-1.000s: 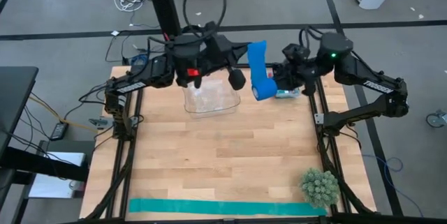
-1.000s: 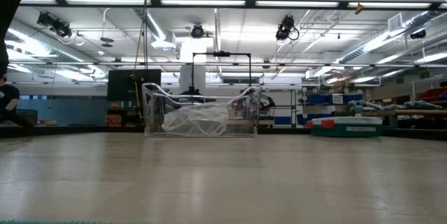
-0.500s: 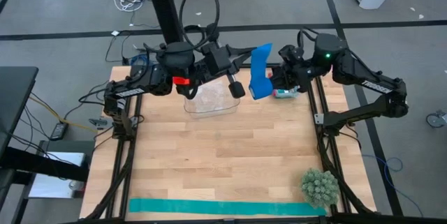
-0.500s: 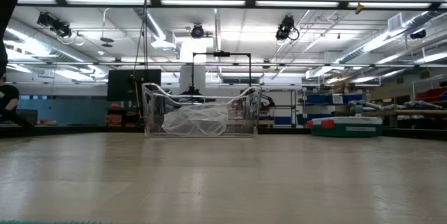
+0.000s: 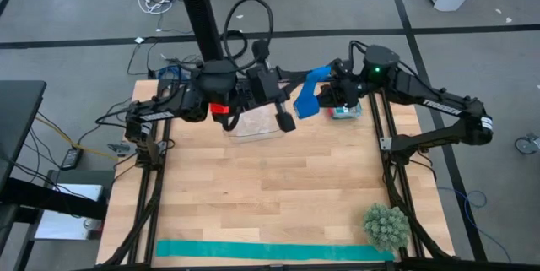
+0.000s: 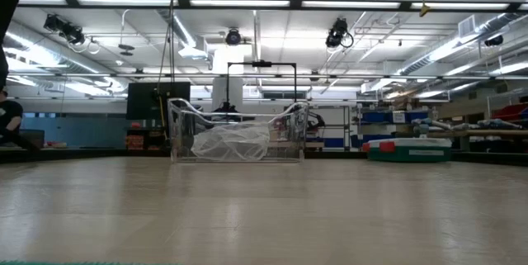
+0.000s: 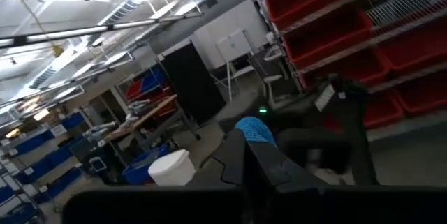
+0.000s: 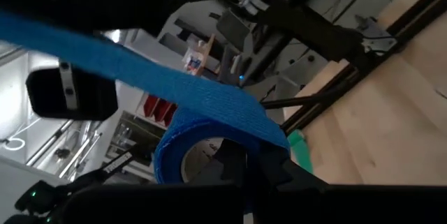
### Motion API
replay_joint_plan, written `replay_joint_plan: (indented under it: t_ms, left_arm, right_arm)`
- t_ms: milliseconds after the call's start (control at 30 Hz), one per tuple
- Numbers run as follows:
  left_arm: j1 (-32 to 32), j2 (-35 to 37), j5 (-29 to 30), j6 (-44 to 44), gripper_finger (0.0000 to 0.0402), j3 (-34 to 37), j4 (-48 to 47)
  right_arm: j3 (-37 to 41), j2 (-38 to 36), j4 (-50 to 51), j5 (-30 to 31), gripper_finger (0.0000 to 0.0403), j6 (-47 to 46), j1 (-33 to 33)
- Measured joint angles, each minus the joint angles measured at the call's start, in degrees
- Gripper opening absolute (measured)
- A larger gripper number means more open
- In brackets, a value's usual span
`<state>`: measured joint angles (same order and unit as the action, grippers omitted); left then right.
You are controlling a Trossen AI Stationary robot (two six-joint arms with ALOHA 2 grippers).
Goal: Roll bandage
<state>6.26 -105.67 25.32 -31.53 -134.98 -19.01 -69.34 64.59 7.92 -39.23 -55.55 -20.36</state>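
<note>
With both claws clamped on the bandage point(image 5: 307, 98), right gripper point(image 5: 331, 95) on the roll, left gripper point(image 5: 291, 81) on the tail, your slack could loosen the winding.

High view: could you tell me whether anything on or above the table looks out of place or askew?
Nothing is spilled or damaged. The bandage is held in the air between the left gripper and right gripper, part rolled, with its loose end slanting. The teal strip lies flat along the table's near edge.

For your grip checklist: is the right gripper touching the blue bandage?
Touching: the right wrist view shows the right gripper shut on the bandage roll.
</note>
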Motion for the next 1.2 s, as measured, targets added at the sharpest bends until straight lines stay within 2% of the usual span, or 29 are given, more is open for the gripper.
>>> replay_joint_plan:
  t_ms: [433, 867, 1000, 1200]
  left_arm:
    - [3.59, -0.31, 0.37, 0.38, 0.0007, 0.02, -11.17]
    - [3.57, -3.07, -0.81, 1.17, 0.0009, 0.0, -13.4]
    - [3.58, -3.23, -1.39, 3.35, 0.0032, 0.0, -14.5]
    - [3.81, -3.25, -2.51, 7.83, 0.0104, -0.02, -18.4]
  right_arm:
    - [1.22, 0.01, -0.33, -2.51, 0.0, 4.73, -9.62]
    - [1.26, 0.1, -7.61, -0.75, 0.0, 4.84, -11.03]
    - [1.26, 0.12, -7.84, -1.02, 0.0, 4.86, -11.03]
    - [1.26, 0.13, -8.02, -0.48, 0.0, 5.05, -11.26]
